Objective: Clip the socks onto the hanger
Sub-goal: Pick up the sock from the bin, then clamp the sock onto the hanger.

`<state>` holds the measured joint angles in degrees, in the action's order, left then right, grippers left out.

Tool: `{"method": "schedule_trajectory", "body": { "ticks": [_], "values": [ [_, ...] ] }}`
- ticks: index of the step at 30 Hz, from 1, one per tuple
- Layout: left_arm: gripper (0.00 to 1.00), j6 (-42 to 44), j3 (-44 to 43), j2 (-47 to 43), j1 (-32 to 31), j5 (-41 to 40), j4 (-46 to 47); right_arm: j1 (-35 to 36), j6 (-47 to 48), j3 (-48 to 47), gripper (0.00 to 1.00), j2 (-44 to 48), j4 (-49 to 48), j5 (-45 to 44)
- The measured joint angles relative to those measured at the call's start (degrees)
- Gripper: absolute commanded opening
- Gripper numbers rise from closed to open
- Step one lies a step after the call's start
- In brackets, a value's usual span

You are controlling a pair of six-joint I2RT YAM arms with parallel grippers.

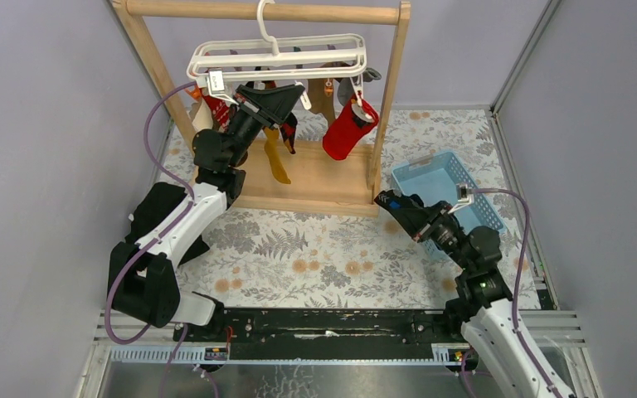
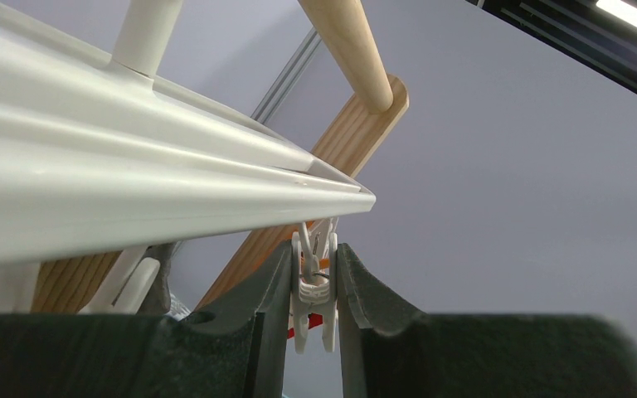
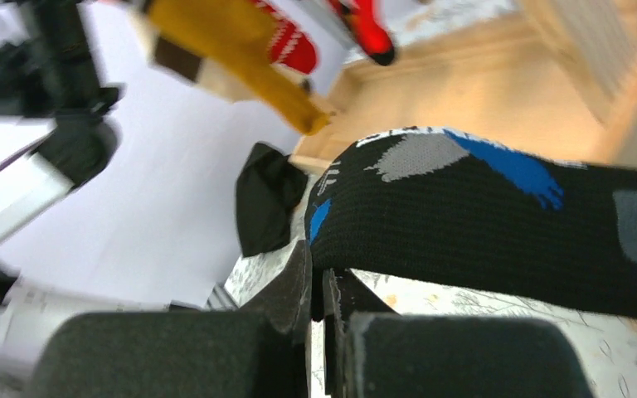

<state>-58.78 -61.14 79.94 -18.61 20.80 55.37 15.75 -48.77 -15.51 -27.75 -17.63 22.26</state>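
Hanger clip point(image 2: 313, 286) pinched by raised left pincer point(image 2: 313, 259); right pincer point(image 3: 319, 278) clamps sock point(image 3: 481, 224).

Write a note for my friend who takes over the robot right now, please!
Left gripper: jaws shut on a white clip under the hanger.
Right gripper: jaws shut on the black sock, held well above the table beside the blue basket.
Done: the red sock, the yellow sock and a few others hang from the hanger.
Left: probably lift the black sock up to that clip and clip it on.
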Motion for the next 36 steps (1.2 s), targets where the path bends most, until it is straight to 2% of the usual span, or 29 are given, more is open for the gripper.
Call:
{"method": "schedule_trajectory", "body": {
  "ticks": [4,7,11,14,19,24,29,36],
  "values": [
    [0.0,-0.68,0.0,0.0,0.0,0.0,0.02,0.0,3.21,-0.83,0.0,3.43,-4.7,7.65],
    [0.0,-1.11,0.0,0.0,0.0,0.02,0.07,0.02,2.34,-1.99,0.0,1.07,-12.02,14.38],
    [0.0,-1.73,0.0,0.0,0.0,0.02,0.26,0.02,-3.43,-3.43,0.0,-4.96,-26.23,22.1],
    [0.0,-2.58,0.0,0.0,0.0,0.02,0.44,0.02,-7.39,-5.66,0.0,-8.41,-34.93,25.4],
    [0.0,-5.68,0.0,0.39,0.0,0.33,1.81,0.07,-8.83,-11.91,0.0,-12.76,-42.1,27.26],
    [0.0,-7.69,0.0,0.98,-0.02,0.66,2.99,0.37,-8.96,-18.14,0.0,-18.08,-43.63,27.02],
    [0.0,-7.76,0.0,0.98,-0.04,0.63,2.97,1.36,-10.14,-20.17,0.0,-22.99,-41.66,25.42],
    [0.0,-8.66,0.0,1.29,-0.11,0.63,3.5,9.09,-9.79,-22.16,0.0,-29.64,-42.12,22.29]
  ]
}}
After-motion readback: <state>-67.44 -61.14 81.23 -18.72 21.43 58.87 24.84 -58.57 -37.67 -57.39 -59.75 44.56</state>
